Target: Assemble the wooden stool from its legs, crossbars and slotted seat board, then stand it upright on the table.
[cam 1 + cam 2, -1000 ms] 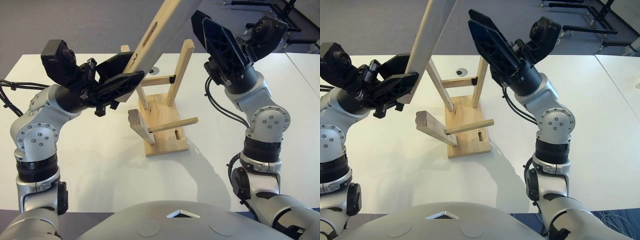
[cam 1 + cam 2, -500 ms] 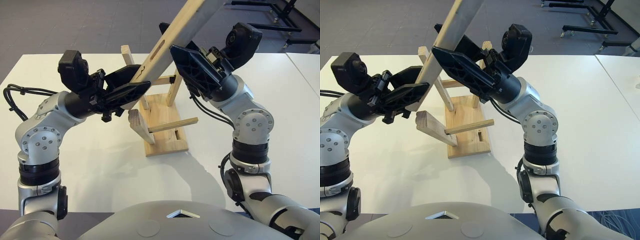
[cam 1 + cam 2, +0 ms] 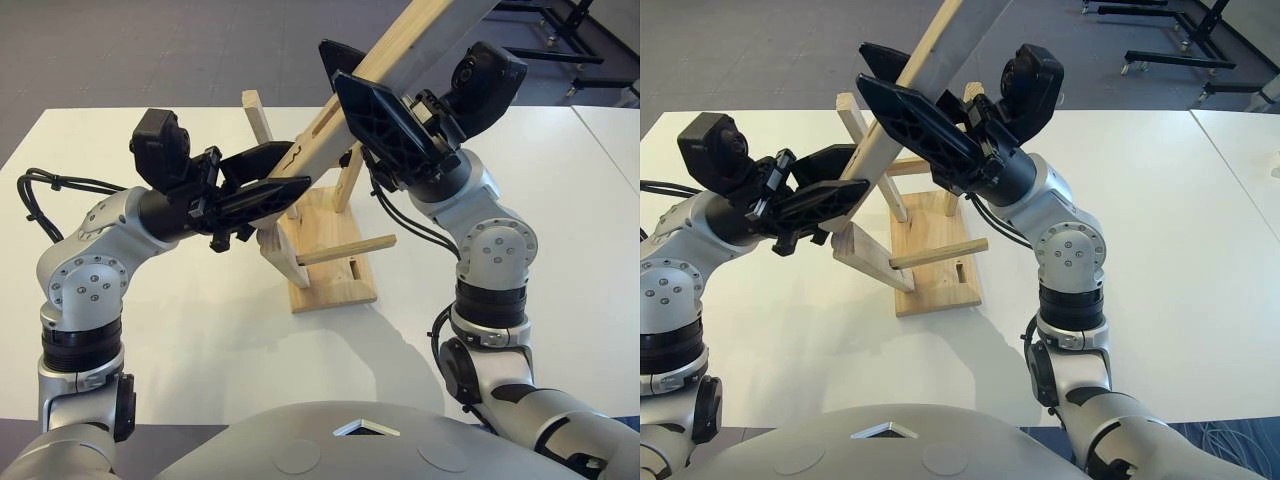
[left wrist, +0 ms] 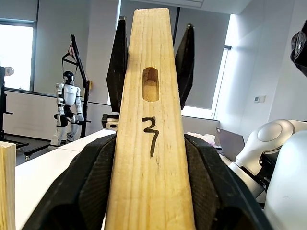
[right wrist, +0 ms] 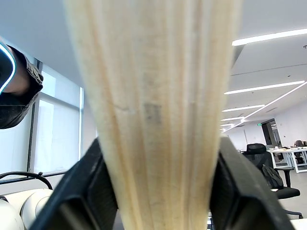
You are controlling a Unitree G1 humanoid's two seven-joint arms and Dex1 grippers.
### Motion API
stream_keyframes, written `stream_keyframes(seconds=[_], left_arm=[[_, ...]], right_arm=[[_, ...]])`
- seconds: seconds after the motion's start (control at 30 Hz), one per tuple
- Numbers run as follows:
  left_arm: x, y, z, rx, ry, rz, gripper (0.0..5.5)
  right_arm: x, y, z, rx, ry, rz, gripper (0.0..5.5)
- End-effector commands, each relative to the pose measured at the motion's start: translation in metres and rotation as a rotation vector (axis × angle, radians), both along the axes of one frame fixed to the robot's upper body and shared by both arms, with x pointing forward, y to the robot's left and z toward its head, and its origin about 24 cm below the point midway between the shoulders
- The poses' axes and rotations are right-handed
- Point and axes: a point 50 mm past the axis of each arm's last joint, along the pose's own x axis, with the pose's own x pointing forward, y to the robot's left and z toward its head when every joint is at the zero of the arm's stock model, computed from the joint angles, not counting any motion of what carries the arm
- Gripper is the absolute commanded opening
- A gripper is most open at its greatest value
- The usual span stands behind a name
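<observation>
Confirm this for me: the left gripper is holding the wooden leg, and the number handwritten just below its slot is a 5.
Not quite. The left gripper does hold the wooden leg, but the number handwritten just below its slot is a 3, not a 5. The left wrist view shows it.

You had a neighbouring white table (image 3: 620, 125) at the far right and black wheeled frames (image 3: 1180, 58) on the grey floor (image 3: 150, 50) behind. Farther off in the room were another humanoid (image 4: 67, 108) hung on a rack, an office chair (image 5: 271, 175) and ceiling light strips (image 5: 271, 36).
</observation>
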Motion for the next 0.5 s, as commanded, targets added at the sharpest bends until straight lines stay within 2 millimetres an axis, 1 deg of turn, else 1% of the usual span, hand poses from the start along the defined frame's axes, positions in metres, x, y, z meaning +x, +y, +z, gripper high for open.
stream_keyframes(seconds=[0.03, 0.13, 0.2, 0.27, 0.33, 0.37, 0.43, 0.47, 0.5], left_arm=[[0.0, 0.006, 0.0, 0.003, 0.01, 0.018, 2.05], [0.001, 0.008, 0.0, -0.007, 0.009, 0.034, 2.05], [0.006, 0.011, 0.0, -0.01, 0.012, 0.088, 2.05], [0.01, 0.015, 0.0, -0.013, 0.013, 0.139, 2.57], [0.011, 0.019, 0.0, -0.002, 0.01, 0.176, 2.94], [0.013, 0.024, 0.002, 0.004, 0.005, 0.21, 3.13], [0.016, 0.035, 0.004, 0.033, -0.009, 0.308, 3.38], [0.017, 0.039, 0.004, 0.049, -0.014, 0.341, 3.58], [0.013, 0.044, 0.005, 0.071, -0.021, 0.364, 3.72]], right_arm=[[0.002, -0.01, 0.01, 0.123, 0.036, 0.004, 2.09], [0.001, -0.014, 0.011, 0.144, 0.024, -0.002, 2.09], [0.0, -0.017, 0.011, 0.155, 0.025, 0.007, 2.09], [0.001, -0.021, 0.012, 0.156, 0.019, -0.013, 2.09], [0.006, -0.033, 0.012, 0.15, 0.038, -0.035, 2.07], [0.01, -0.043, 0.013, 0.159, 0.047, -0.07, 2.07], [0.016, -0.061, 0.015, 0.142, 0.049, -0.183, 2.07], [0.018, -0.068, 0.014, 0.126, 0.041, -0.239, 2.07], [0.017, -0.08, 0.012, 0.141, 0.04, -0.304, 2.07]])
